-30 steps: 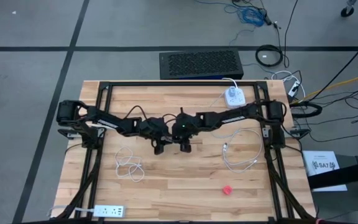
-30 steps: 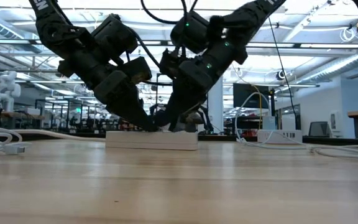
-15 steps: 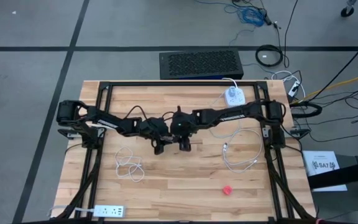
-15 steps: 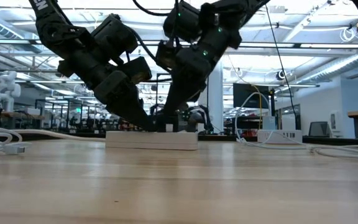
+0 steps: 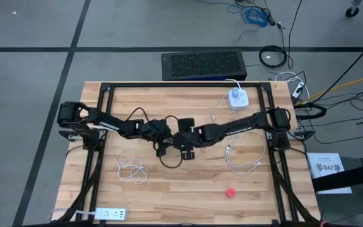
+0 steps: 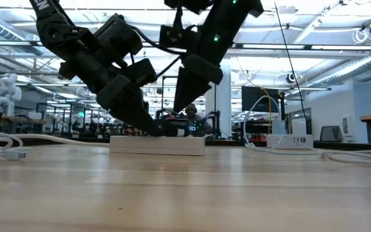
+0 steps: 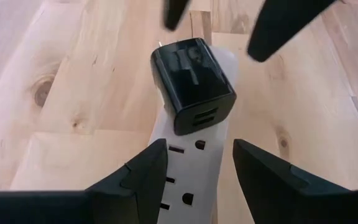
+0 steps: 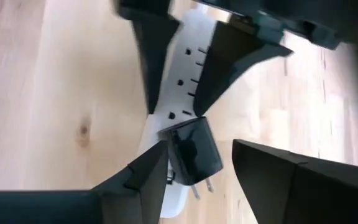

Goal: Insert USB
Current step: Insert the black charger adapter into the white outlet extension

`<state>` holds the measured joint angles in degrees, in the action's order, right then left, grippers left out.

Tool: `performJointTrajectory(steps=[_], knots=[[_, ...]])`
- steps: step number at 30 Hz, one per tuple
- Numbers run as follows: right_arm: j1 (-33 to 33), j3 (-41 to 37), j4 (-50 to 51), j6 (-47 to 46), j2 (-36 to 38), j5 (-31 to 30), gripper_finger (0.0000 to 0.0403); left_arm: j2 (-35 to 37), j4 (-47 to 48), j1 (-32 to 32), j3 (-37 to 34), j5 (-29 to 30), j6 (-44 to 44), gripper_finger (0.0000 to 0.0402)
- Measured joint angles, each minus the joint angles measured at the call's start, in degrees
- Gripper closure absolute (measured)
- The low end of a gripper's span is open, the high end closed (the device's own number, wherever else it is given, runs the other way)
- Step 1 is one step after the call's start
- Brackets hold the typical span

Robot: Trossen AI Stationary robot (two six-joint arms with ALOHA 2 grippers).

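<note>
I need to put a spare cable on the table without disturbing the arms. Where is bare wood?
Bare wood lies at the front, between the white power strip at the corner and the red object, and at the back between the frame and the arms. The middle is crowded: left gripper, right gripper, flanked by coiled white cables.

You see the charger [image 7: 193, 84] sitting tilted on the power strip [image 7: 194, 163] mid-tabletop [image 5: 169, 189], between the left end effector [image 5: 161, 149] and right end effector [image 5: 186, 152].
</note>
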<state>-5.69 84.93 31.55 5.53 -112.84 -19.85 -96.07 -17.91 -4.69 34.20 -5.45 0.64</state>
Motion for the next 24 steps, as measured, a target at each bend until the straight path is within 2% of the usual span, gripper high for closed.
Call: performJointTrajectory(steps=[4,8,15,18,24], knots=[[-1.25,0.0,0.32,2.43,0.01,-0.68,0.0234,0.0,0.0,0.0,0.0,0.04,0.02,0.021],[0.17,0.02,0.74,3.27,-0.57,5.87,0.0241,0.0,-0.02,0.0,-0.01,0.04,0.21,0.021],[4.47,0.04,0.18,6.19,-0.85,10.7,0.0291,0.0,-0.02,0.33,0.0,0.02,0.48,0.021],[6.59,0.04,0.2,7.69,-0.85,15.16,0.031,0.0,-0.03,0.37,0.0,0.0,0.48,0.021],[9.32,0.04,-1.18,7.84,-0.85,15.7,0.0327,0.0,-0.02,0.52,-0.01,-0.02,0.38,0.021]])
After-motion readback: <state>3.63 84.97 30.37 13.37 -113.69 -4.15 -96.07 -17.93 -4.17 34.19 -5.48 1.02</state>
